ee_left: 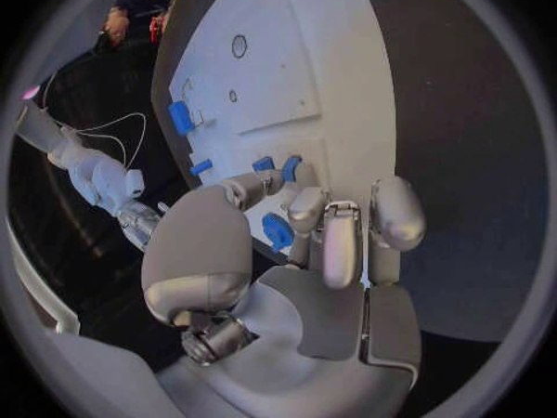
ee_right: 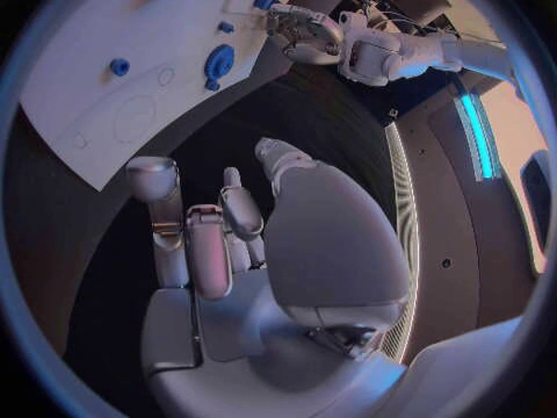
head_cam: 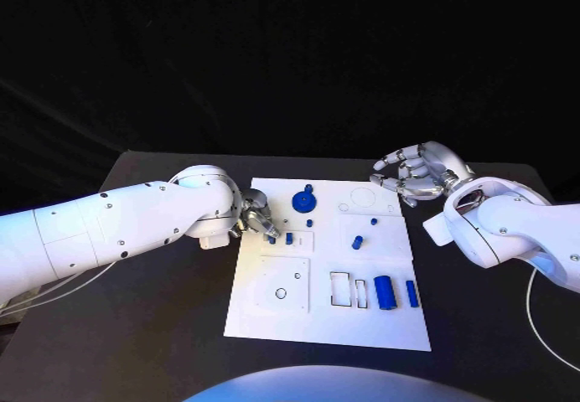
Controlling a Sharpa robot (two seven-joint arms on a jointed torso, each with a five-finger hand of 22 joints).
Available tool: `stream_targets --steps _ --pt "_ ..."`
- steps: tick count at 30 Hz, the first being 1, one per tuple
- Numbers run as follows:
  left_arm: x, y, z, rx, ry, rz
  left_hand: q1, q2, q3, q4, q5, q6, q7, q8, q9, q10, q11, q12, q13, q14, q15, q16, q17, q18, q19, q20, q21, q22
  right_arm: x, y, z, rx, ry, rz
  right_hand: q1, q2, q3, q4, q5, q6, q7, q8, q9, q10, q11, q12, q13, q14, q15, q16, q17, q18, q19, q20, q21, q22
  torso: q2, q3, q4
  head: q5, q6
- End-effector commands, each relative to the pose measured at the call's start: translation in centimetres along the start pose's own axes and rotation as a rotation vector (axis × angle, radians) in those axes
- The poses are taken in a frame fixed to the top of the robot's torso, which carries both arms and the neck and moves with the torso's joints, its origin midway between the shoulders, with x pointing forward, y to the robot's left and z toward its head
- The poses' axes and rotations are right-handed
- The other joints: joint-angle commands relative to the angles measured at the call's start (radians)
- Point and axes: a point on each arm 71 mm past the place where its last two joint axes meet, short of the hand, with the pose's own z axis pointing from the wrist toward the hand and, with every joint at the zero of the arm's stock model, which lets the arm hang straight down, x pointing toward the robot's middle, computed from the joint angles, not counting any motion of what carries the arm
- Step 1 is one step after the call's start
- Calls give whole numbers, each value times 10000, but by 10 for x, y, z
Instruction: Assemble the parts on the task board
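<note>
The silver left hand hovered at the left edge of the white rectangular task board, fingers curled over small blue parts — whether it gripped one, I cannot tell. The silver right hand hovered beyond the board's far right corner — fingers loosely spread, empty.

Left hand fingers hovering over task board edge w/ small parts just beyond fingertips; right hand hovering off board's far corner.

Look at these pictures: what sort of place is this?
Probably a robotics lab or test bench: a white task board with small blue parts lies on a black table against a dark backdrop, with the left hand and right hand over it.
</note>
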Motion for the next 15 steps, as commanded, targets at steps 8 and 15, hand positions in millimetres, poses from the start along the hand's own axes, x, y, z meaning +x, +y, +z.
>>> stream_targets --steps 8,15 --pt "5 -1 2 17 393 -9 -184 -66 -804 365 -37 68 77 -103 -62 15 -42 40 32 687 -57 26 1165 -87 8 -43 -44 -17 1 1 0 -121 57 -44 -76 -16 45 -24 13 -56 -26 37 10 -17 -29 -11 -7 501 -88 -33 377 78 -26 -14 -67 -11 4 2 -1 -14 -15" --pt "4 1 3 -56 418 -12 -155 -74 -1152 530 -37 82 83 -126 -83 1 -38 30 24 686 -54 25 1164 -88 13 -42 -52 -17 1 1 -1 -115 56 -44 -84 -22 41 -23 12 -62 -26 39 10 -12 -29 -4 -2 503 -88 -32 383 74 -17 -15 -56 -2 1 7 -1 -14 -14"
